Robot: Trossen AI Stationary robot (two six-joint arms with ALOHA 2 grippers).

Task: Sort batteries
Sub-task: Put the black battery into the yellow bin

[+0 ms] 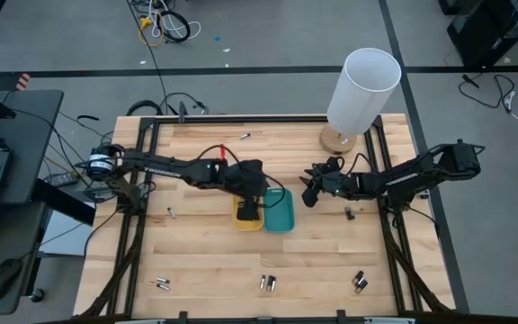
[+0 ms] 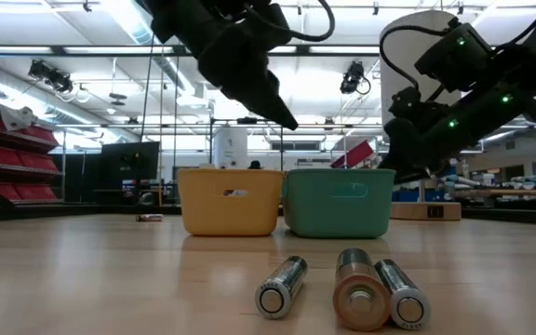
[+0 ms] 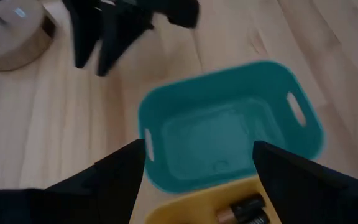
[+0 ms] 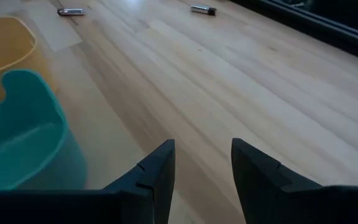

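Nearest the low camera, three metallic cylindrical batteries (image 2: 342, 290) lie on the pale wooden worktop (image 1: 205, 261); more lie scattered farther off. Behind them, the left claw (image 1: 249, 212) hangs spread open over the yellow tray (image 2: 230, 201), half hiding it from the high camera; dark cells inside are cut off in the left wrist view. The right claw (image 1: 310, 193), open and empty, hovers beside the smooth teal tray (image 1: 281, 212).

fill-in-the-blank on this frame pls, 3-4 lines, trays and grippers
1. The left gripper hovers open over the ____ tray.
2. In the left wrist view, batteries lie in the yellow tray, while the ____ tray shows none.
3. The right gripper is open and holds ____.
4. In the low view, ____ batteries lie nearest the camera.

Missing words: yellow; teal; nothing; three
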